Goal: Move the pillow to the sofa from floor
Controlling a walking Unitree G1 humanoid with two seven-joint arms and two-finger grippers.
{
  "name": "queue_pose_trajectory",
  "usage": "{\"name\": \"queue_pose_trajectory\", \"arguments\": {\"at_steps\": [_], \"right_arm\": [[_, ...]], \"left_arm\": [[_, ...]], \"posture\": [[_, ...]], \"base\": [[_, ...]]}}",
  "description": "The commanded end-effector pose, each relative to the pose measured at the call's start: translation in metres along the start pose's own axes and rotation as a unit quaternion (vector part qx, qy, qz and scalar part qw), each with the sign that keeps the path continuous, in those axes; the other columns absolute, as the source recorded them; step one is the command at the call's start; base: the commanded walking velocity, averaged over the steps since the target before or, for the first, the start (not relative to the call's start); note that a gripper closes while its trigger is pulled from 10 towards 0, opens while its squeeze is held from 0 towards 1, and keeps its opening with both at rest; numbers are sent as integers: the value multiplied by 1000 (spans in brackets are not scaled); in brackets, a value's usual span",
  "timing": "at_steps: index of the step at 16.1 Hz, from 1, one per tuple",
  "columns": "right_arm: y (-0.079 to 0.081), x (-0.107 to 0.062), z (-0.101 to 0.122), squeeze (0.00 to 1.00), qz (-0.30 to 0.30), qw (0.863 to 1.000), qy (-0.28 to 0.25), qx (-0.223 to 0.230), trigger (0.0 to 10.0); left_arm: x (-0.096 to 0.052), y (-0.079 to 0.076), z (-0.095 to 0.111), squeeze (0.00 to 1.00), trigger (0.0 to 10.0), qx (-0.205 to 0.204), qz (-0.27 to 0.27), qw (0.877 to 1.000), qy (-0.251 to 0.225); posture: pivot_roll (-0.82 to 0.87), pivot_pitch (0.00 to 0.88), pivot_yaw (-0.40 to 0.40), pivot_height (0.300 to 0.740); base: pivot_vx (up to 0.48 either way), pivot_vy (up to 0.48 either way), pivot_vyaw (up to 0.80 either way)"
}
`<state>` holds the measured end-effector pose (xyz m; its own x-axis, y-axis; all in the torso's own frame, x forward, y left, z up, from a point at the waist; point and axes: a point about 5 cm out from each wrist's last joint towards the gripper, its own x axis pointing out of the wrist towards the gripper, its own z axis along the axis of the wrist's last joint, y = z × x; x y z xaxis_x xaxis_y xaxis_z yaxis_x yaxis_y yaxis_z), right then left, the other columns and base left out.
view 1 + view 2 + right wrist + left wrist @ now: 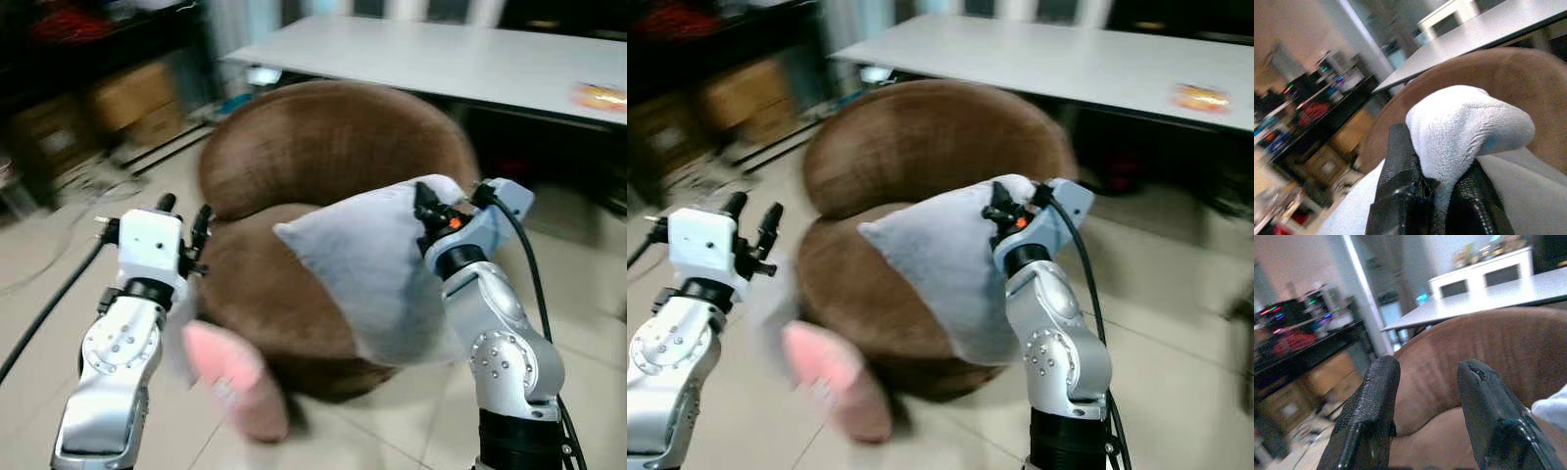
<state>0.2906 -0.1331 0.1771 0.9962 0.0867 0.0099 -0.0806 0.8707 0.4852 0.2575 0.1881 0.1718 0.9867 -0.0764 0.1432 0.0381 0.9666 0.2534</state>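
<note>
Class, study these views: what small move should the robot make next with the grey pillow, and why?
Probably carry it a little further forward, over the seat. The right tool pinches a corner of the grey pillow, which still hangs short of the seat of the brown sofa. The left tool is open, holding nothing.

White table, cardboard boxes, blurred pink object, perhaps a toy

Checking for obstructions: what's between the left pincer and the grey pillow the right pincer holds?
In the left eye view, only the brown sofa seat lies between the open left pincer and the grey pillow, clamped by the right pincer.
</note>
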Motion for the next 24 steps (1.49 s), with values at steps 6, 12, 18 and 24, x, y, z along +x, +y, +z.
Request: {"name": "queue_pose_trajectory", "arguments": {"at_steps": [6, 12, 18, 24], "right_arm": [[6, 4, 17, 0, 20, 999, -33, -3, 10000], [10, 8, 22, 0, 35, 998, -42, -6, 10000], [42, 11, 48, 0, 164, 984, -62, -14, 10000], [47, 35, 60, 0, 202, 975, -68, -53, 10000]], "left_arm": [[5, -1, 3, 0, 10000, -3, -3, 1000, -6], [8, -2, 5, 0, 10000, -2, -4, 1000, -10], [7, -3, 8, 0, 10000, 7, -11, 1000, -15], [7, -5, 4, 0, 10000, 18, -20, 1000, 2]], "posture": [[-102, 0, 49, 740], [-100, 0, 46, 740], [-88, 0, 39, 740], [-79, 0, 35, 740]], "base": [[386, 0, 0], [387, 0, 0], [386, 0, 400], [176, 0, 0]]}}
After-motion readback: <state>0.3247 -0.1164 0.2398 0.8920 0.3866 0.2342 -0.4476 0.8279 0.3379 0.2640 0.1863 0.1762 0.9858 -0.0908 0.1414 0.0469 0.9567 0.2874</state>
